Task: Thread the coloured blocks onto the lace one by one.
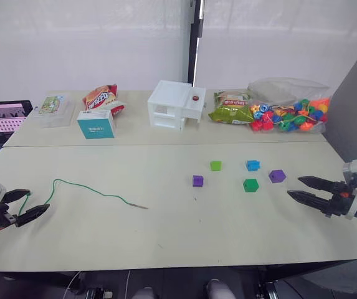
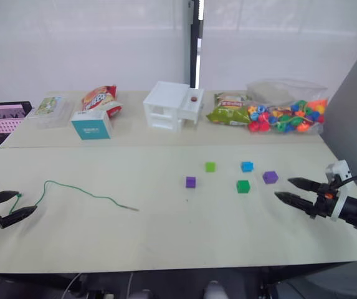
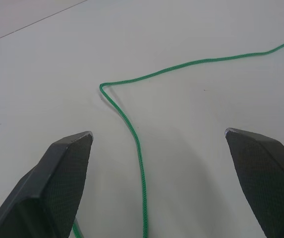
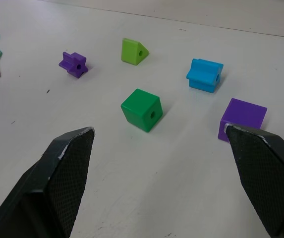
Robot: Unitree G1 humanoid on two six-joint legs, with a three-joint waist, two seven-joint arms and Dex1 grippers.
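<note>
left gripper (image 1: 23,204) gapes wide over the lace (image 1: 94,190) by the table's (image 1: 166,237) left edge, poised to pinch; right gripper (image 1: 303,187) wide near the blocks (image 1: 250,185).

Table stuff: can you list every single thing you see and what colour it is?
Blocks: five; two purple, light green, dark green, blue; right half of the table.
Lace: one, green, left half.
Bead bag: one, multicoloured, far right.
Snack bags: orange, green; far side.
White box, teal box, clear box: far side.
Laptop: far left.
Left gripper: open, above the lace.
Right gripper: open, near the blocks.
</note>
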